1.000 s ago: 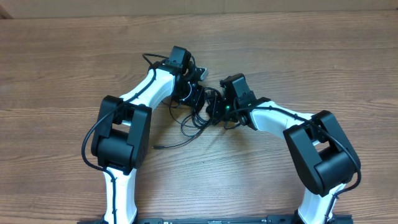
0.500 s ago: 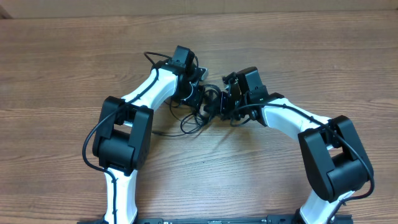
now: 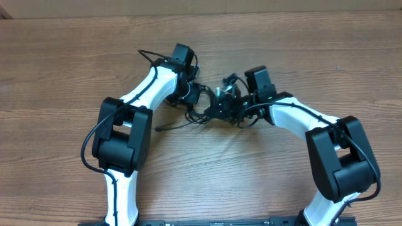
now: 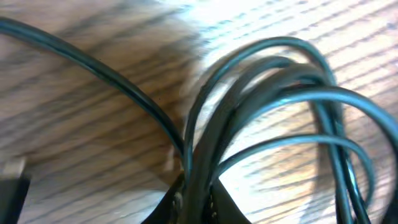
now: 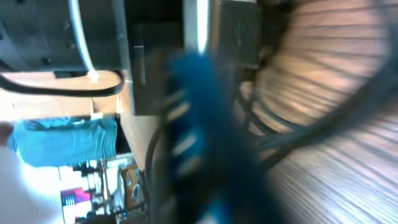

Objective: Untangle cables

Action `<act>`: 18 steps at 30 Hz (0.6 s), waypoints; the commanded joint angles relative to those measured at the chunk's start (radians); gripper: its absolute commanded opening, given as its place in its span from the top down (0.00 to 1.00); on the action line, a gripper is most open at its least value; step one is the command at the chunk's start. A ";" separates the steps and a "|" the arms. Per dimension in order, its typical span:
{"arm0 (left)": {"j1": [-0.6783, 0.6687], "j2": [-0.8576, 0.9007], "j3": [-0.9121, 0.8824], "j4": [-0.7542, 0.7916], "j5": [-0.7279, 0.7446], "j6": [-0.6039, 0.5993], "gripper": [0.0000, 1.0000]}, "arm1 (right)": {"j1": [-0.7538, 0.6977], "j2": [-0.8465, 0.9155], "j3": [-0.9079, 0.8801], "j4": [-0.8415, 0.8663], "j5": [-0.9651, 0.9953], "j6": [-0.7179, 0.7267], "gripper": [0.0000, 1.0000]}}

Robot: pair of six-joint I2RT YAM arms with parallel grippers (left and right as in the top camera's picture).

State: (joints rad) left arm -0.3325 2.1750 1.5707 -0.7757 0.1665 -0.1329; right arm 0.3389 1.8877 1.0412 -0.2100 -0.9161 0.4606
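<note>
Cables (image 3: pixel 200 112) lie in one dark bunch of thin black loops on the wooden table (image 3: pixel 63 69), around the middle of the table and a little toward its far edge. One loose end (image 3: pixel 158 129) trails out of the bunch across the table toward its left side and lies flat on the wood. In the left wrist view several strands of the cables (image 4: pixel 280 93) arch over the table's grain and run together at the bottom of the picture. There the left gripper (image 4: pixel 194 202) has its dark fingers nearly closed and pinches those strands between them. From overhead, the left gripper (image 3: pixel 191 94) sits just left of the table's middle, on the left edge of the bunch. The right gripper (image 3: pixel 224 102) sits just right of the table's middle, at the opposite edge of the bunch, and touches or nearly touches it. Its fingers are fully closed. The right wrist view is badly blurred, so whether a strand is caught between them cannot be told.
</note>
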 commanded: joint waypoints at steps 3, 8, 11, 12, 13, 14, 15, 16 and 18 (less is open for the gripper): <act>0.040 0.023 -0.007 -0.003 -0.050 -0.021 0.86 | -0.032 -0.048 0.007 -0.112 0.227 0.126 0.96; 0.038 0.023 -0.007 -0.001 -0.035 -0.021 0.84 | -0.011 -0.048 0.007 -0.268 0.494 0.197 0.96; 0.037 0.023 -0.007 0.000 -0.035 -0.021 0.84 | 0.007 -0.047 0.007 -0.329 0.580 0.198 0.96; 0.037 0.023 -0.007 0.000 -0.035 -0.021 0.84 | 0.013 -0.048 0.007 -0.344 0.599 0.198 0.96; 0.037 0.023 -0.007 0.000 -0.035 -0.021 0.84 | 0.018 -0.048 0.007 -0.355 0.613 0.198 0.96; 0.037 0.023 -0.007 0.000 -0.035 -0.021 0.84 | 0.021 -0.047 0.007 -0.359 0.618 0.198 0.96; 0.037 0.023 -0.007 0.000 -0.033 -0.021 0.84 | 0.026 -0.047 0.007 -0.363 0.621 0.198 0.94; 0.038 0.023 -0.007 0.000 -0.030 -0.021 0.84 | 0.026 -0.047 0.007 -0.363 0.620 0.198 0.91; 0.038 0.023 -0.007 -0.001 0.006 -0.010 0.83 | 0.027 -0.047 0.007 -0.366 0.620 0.198 0.86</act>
State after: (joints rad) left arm -0.3103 2.1750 1.5715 -0.7746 0.1852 -0.1509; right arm 0.3672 1.8687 1.0424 -0.5674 -0.3771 0.6571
